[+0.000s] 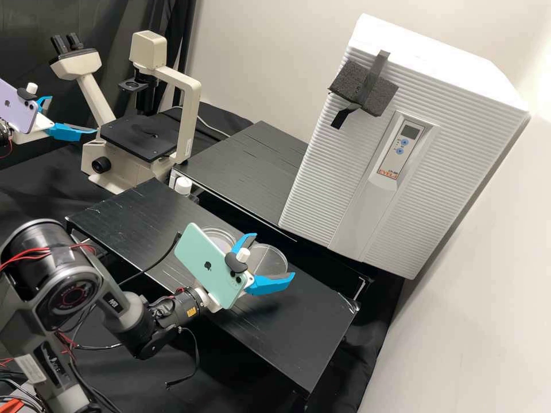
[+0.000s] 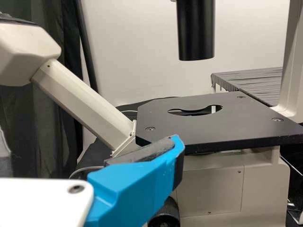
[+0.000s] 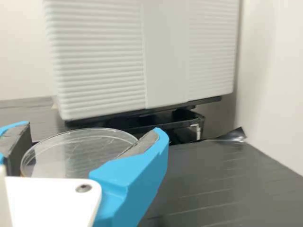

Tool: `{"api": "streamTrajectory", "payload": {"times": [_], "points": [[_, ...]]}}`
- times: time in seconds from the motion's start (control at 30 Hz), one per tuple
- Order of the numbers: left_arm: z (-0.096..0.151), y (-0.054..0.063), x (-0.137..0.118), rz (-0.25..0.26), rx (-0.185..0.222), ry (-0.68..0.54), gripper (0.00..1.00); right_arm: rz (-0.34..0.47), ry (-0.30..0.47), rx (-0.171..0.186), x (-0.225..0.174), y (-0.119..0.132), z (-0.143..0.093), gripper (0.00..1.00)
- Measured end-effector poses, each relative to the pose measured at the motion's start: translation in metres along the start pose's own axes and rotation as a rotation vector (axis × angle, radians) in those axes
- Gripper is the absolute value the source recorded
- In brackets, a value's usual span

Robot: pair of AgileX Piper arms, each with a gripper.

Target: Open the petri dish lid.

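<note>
We see the right claw (image 1: 275, 254) spread around a petri dish (image 1: 270, 263) on the table (image 1: 321, 327), contact unclear. A second dish (image 1: 218, 231) sits at its ten o'clock. Farther, toward ten o'clock, we find the left claw (image 1: 72, 116), spread, near the microscope (image 1: 187, 109).

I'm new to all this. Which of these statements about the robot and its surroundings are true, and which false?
1. The green phone is mounted by the right gripper. True.
2. The right gripper is at the microscope. False: it is by a clear round dish.
3. The big white box has a ridged front. True.
4. The purple phone lies on the table. False: it is mounted by the left gripper.
</note>
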Motion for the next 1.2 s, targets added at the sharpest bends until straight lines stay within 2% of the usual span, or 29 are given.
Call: {"api": "streamTrajectory", "payload": {"times": [0.3, 0.57, 0.63, 0.8, 1.2], "points": [[0.0, 0.0, 0.0, 0.0, 0.0, 0.0, 1.0, -0.076, -0.027, -0.017, 0.001, -0.014, 0.007, 0.0], [0.0, 0.0, 0.0, 0.0, 0.0, 0.0, 1.0, -0.072, -0.039, -0.015, 0.001, -0.016, 0.013, 0.0], [0.0, 0.0, 0.0, 0.0, 0.0, 0.0, 1.0, -0.071, -0.039, -0.031, 0.001, -0.015, 0.013, 0.0], [0.0, 0.0, 0.0, 0.0, 0.0, 0.0, 1.0, -0.073, -0.039, -0.043, 0.001, -0.013, 0.015, 0.0], [0.0, 0.0, 0.0, 0.0, 0.0, 0.0, 1.0, -0.059, -0.068, -0.052, 0.001, -0.007, 0.024, 0.0]]}}
